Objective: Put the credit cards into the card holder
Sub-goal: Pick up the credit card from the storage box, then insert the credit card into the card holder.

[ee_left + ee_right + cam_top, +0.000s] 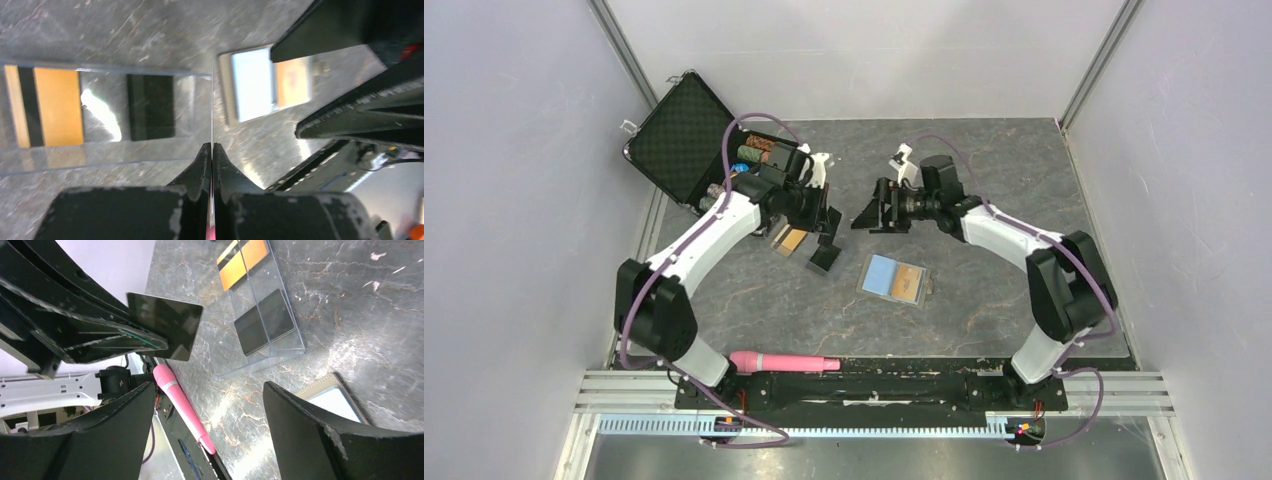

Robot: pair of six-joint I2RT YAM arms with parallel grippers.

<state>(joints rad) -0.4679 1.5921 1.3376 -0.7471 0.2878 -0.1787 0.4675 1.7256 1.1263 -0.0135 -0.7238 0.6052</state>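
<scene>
My left gripper (828, 226) is shut on the glossy black credit card (824, 257) and holds it on edge above the table; its own wrist view (212, 146) shows the card as a thin line (212, 100). The right wrist view shows the card's black face (167, 332). An orange-gold card (790, 239) with clear edges lies flat just left of it (55, 107). The card holder (880, 275) lies open, light blue inside, with an orange card (908, 283) in its right half. My right gripper (876, 218) is open and empty (207, 400), facing the left gripper.
An open black case of poker chips (686, 140) stands at the back left. A pink stick-shaped object (784, 361) lies along the near edge by the left arm's base. Grey walls close in the table on three sides.
</scene>
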